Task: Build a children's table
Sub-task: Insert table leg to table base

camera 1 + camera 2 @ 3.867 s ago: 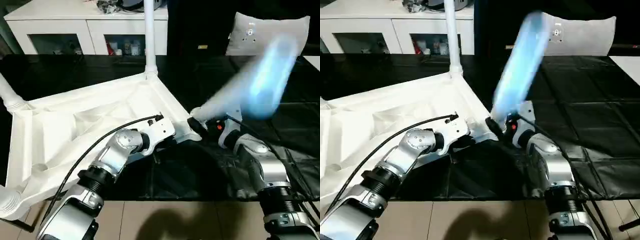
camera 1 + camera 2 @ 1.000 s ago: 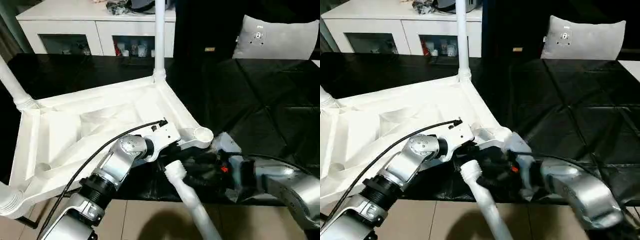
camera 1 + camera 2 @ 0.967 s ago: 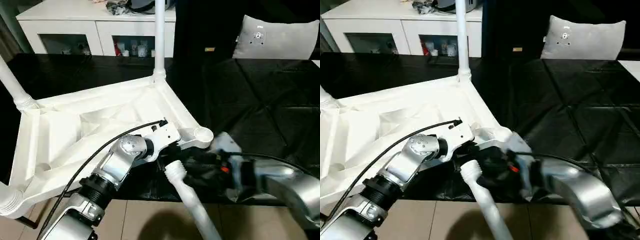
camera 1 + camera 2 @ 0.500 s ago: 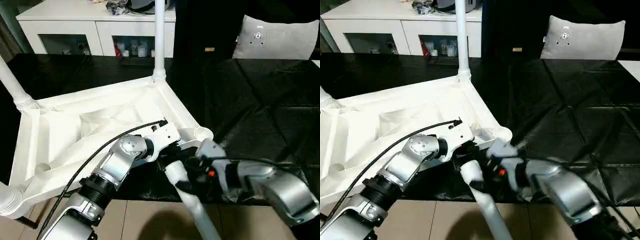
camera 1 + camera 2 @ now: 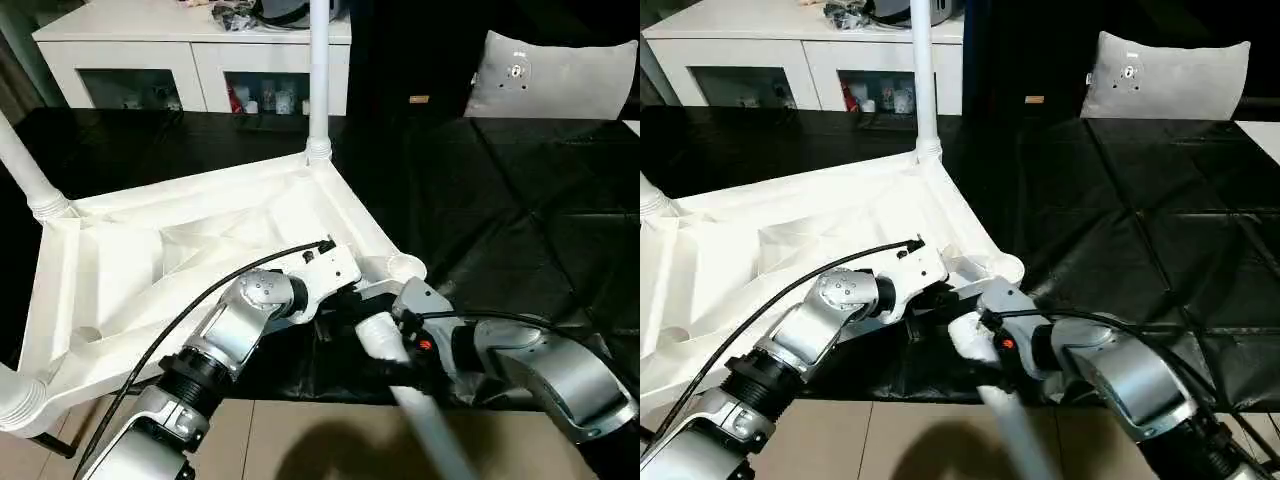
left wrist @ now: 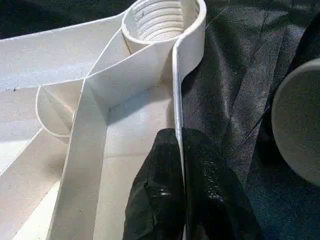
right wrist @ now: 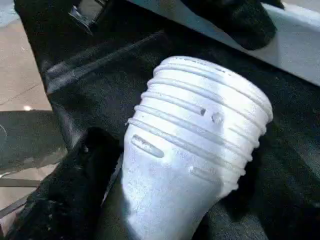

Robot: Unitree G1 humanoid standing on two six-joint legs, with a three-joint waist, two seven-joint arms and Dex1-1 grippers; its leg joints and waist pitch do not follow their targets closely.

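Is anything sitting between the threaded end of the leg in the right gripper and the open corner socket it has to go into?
Nothing visible. The leg's threaded end lies just below the empty socket over black cloth. The left gripper pinches the tabletop rim beside that corner, off the direct line. The right gripper holds the leg.

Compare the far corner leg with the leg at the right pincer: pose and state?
Far corner leg stands upright, seated in the tabletop; the loose leg lies slanted, off the tabletop. The far leg's threaded end is hidden in its socket; the loose leg's threaded end is bare, pointing toward the empty corner socket. Both are white tapered tubes.
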